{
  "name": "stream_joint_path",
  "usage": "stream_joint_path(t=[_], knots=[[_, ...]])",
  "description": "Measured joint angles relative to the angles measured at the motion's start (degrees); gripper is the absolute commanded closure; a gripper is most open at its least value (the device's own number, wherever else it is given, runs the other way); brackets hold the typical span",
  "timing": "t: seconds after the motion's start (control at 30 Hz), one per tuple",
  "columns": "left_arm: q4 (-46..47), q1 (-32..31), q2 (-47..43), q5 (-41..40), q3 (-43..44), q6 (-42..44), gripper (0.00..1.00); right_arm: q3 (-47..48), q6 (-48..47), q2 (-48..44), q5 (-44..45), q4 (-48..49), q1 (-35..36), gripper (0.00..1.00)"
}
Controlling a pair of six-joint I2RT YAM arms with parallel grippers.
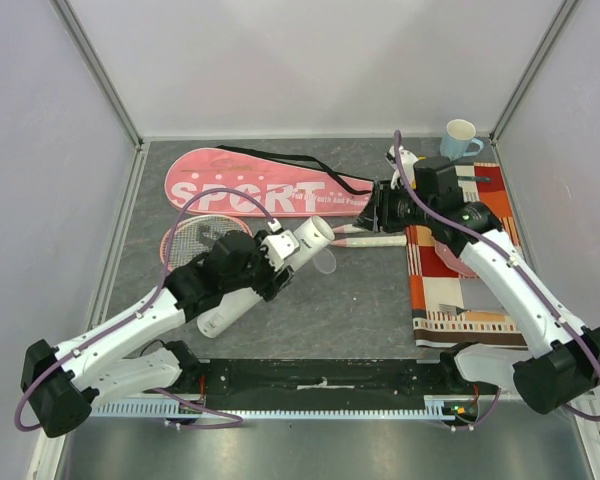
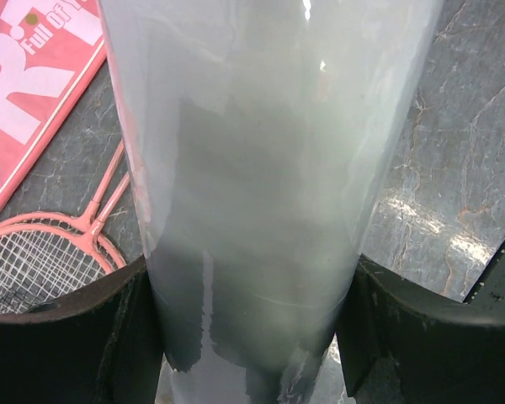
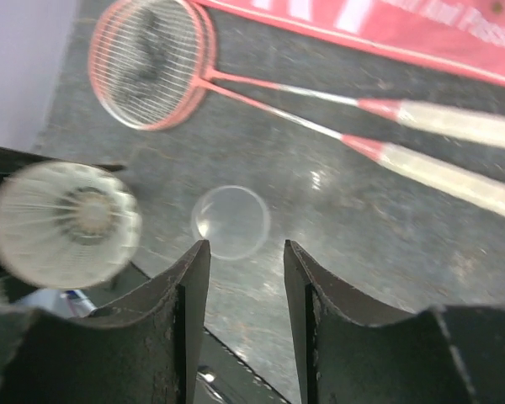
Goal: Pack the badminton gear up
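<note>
Grey table (image 1: 360,310): left gripper (image 2: 252,324) clamps tube (image 2: 252,168); right gripper (image 3: 244,252) released, empty; rackets (image 3: 151,67), clear lid (image 3: 231,223) nearby.

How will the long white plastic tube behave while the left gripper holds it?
The long white plastic tube looks glossy, so it may slip in the left gripper. It seems hollow with an open end, so probably light and squeezable. Being round, it would likely roll if released.
</note>
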Motion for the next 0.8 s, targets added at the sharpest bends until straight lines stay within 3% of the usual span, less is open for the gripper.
stream_joint_path(t=[0.3,0.47,0.67,0.8], knots=[[0.24,0.0,-6.45,-2.34,-0.04,-0.39,0.89,-14.93,-5.49,0.92,3.74,2.03,-0.39,0.45],[0.9,0.0,-13.4,-6.19,-0.46,-0.55,0.89,-22.8,-5.75,2.45,2.47,8.85,0.37,0.45],[1.44,0.0,-17.0,-9.16,-1.73,-0.57,0.89,-23.89,-3.48,9.66,7.87,15.17,8.44,0.47],[1.31,0.0,-17.16,-9.35,-1.75,-0.55,0.89,-22.43,-1.77,15.17,11.5,17.2,15.3,0.54]])
